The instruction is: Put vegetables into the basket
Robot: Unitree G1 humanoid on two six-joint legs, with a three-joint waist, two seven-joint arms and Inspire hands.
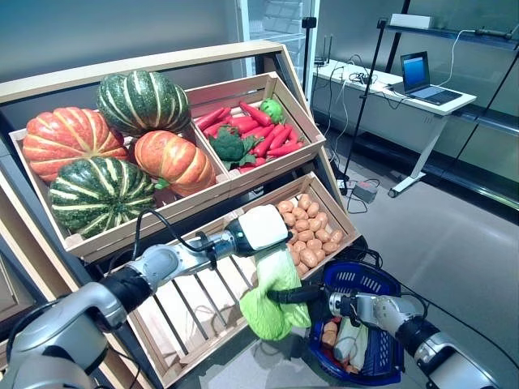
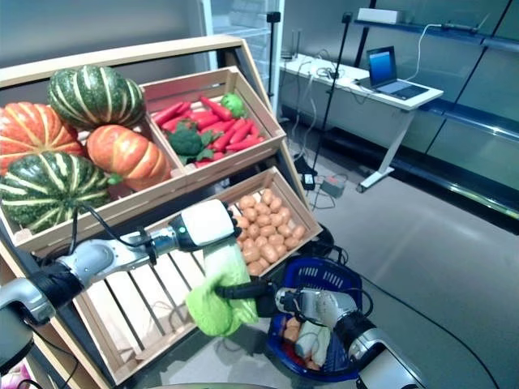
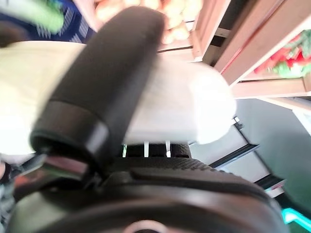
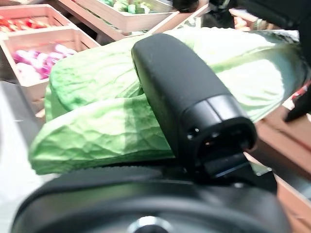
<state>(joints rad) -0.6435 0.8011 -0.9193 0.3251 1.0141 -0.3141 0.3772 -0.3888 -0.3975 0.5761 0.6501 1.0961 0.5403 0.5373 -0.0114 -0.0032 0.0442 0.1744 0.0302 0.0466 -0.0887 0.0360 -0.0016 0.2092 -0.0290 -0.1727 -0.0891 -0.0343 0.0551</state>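
A long cabbage point(image 1: 276, 301), white at the stem and green at the leaves, hangs in front of the lower crates, just left of the blue basket point(image 1: 366, 280). My left hand point(image 1: 229, 243) is opening on its white stem end point(image 3: 184, 107), with the thumb point(image 3: 112, 82) across it. My right hand point(image 1: 315, 296) grips the leafy end from the basket side, its thumb point(image 4: 184, 92) pressed over the green leaves point(image 4: 97, 131). The basket stands on the floor and holds a few pale and orange vegetables point(image 1: 347, 340).
A wooden stand holds pumpkins point(image 1: 105, 150) in the upper left crate and red peppers with broccoli point(image 1: 251, 134) in the upper right. Potatoes point(image 1: 308, 223) fill the lower right crate, beside a slatted crate point(image 1: 190, 312). A desk with a laptop point(image 1: 418, 77) stands at the back right.
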